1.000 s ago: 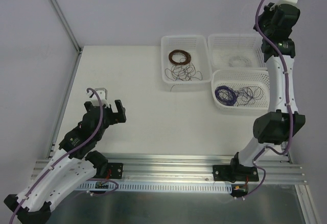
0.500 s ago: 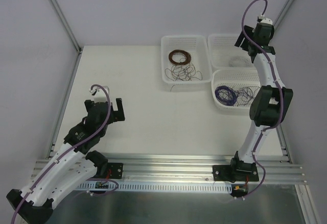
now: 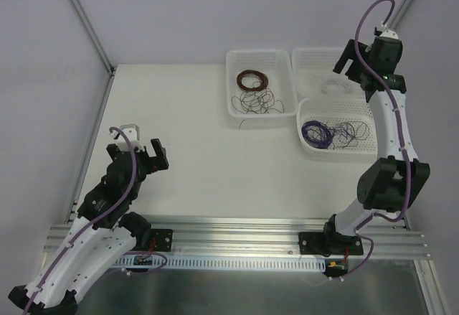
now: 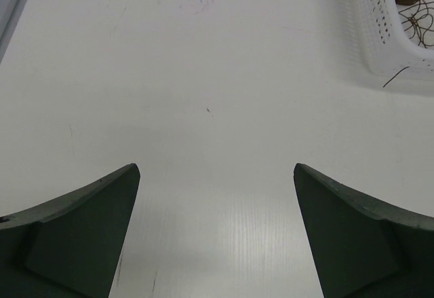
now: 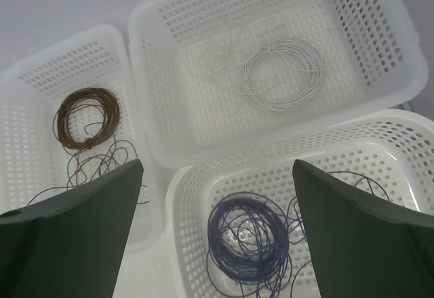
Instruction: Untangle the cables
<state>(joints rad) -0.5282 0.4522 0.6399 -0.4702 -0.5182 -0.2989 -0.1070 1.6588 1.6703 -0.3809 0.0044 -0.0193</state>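
The cables lie in baskets. Loose dark strands [image 3: 262,102] sprawl beside a brown coil [image 3: 250,80] in the left basket [image 3: 233,107]. Loose purple strands [image 3: 352,134] trail from a purple coil [image 3: 315,133] in the near right basket [image 3: 304,107]. My right gripper [image 3: 346,60] hovers open and empty high over the right baskets. In its wrist view the right gripper [image 5: 217,165] frames the purple coil [image 5: 247,240], and the dark strands [image 5: 95,165] show at left. My left gripper [image 3: 136,150] is open and empty over bare table; the wrist view shows the left gripper [image 4: 215,167] holding nothing.
The far right basket [image 5: 156,23] holds a thin white wire loop [image 5: 281,74]. The brown coil [image 5: 86,117] is at upper left in the right wrist view. A stray dark strand [image 4: 395,76] pokes out under the left basket's corner [image 4: 380,60]. Metal rails run along the table's left and near edges.
My right gripper has gone from shut to open and swung about above the right baskets. My left arm has barely moved, still open.
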